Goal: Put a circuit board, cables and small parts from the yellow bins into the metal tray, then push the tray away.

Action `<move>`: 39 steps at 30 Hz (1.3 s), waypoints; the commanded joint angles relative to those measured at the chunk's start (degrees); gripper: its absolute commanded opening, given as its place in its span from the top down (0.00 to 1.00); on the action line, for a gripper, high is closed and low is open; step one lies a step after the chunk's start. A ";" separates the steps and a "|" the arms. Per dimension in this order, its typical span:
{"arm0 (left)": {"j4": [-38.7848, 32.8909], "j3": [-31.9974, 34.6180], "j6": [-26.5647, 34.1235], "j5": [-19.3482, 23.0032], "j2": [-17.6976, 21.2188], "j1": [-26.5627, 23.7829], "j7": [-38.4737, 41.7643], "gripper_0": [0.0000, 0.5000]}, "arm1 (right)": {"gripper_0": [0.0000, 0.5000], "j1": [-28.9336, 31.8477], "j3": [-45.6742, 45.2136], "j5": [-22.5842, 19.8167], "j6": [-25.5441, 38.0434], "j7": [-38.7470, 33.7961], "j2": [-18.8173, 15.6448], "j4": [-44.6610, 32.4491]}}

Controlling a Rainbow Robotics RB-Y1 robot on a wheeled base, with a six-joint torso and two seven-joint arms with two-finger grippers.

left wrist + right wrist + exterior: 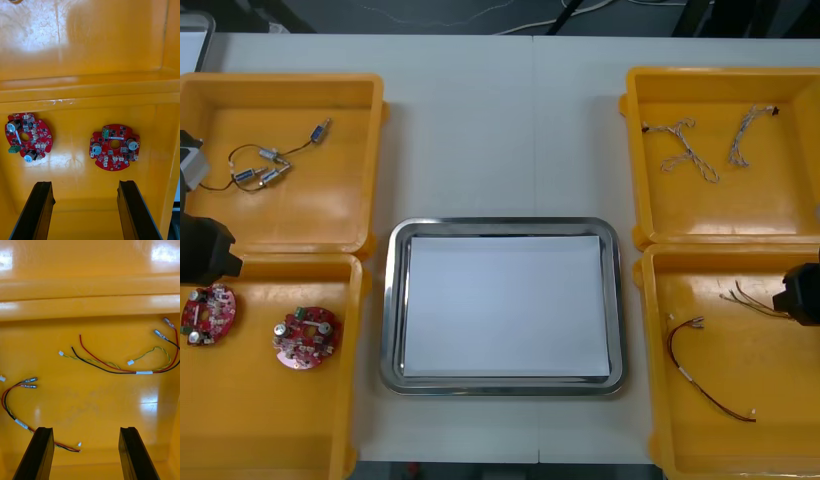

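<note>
Lower left of frame: left pincer (84, 183), fingers spread wide, above lower-left yellow bin (280, 430) with two round red circuit boards (306, 336) lying apart.
Lower right: right pincer (85, 429), likewise spread, above lower-right yellow bin (720, 440) with red-and-black cables (705, 370).
Centre of surface (500, 120): metal tray (392, 300), white inside.
Upper-left yellow bin (350, 210): black cable (242, 152) with small metal parts (260, 175).
Upper-right yellow bin (780, 200): twisted blue-and-white cables (690, 150).

Bright overhead light leaves white glare patches on the glossy yellow bins (93, 288) and shines off the metal tray (392, 300).
</note>
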 commanded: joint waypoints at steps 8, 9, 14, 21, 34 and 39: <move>-0.27 3.24 0.35 0.54 0.26 0.05 -3.44 0.00 | 0.00 4.90 -1.41 1.07 3.95 4.84 4.94 -8.67; -0.27 3.42 0.35 0.63 0.26 -0.04 -3.44 0.00 | 0.00 5.07 -1.41 1.24 3.95 5.63 5.20 -8.84; 1.13 5.26 0.35 2.04 0.26 -1.18 -3.61 0.00 | 0.00 7.09 -1.41 3.35 3.15 12.58 6.96 -9.46; 4.73 8.51 0.35 5.20 0.17 -2.41 -5.55 0.00 | 0.00 9.99 -1.41 5.46 1.22 21.37 8.98 -9.46; 6.76 13.70 -2.87 3.88 0.35 3.21 -9.15 0.00 | 0.00 13.77 -1.41 9.51 -0.36 32.26 15.22 -9.28; 5.70 16.34 -7.35 3.36 1.22 9.19 -9.94 0.00 | 0.00 16.32 -1.32 10.74 -2.38 34.55 16.45 -9.28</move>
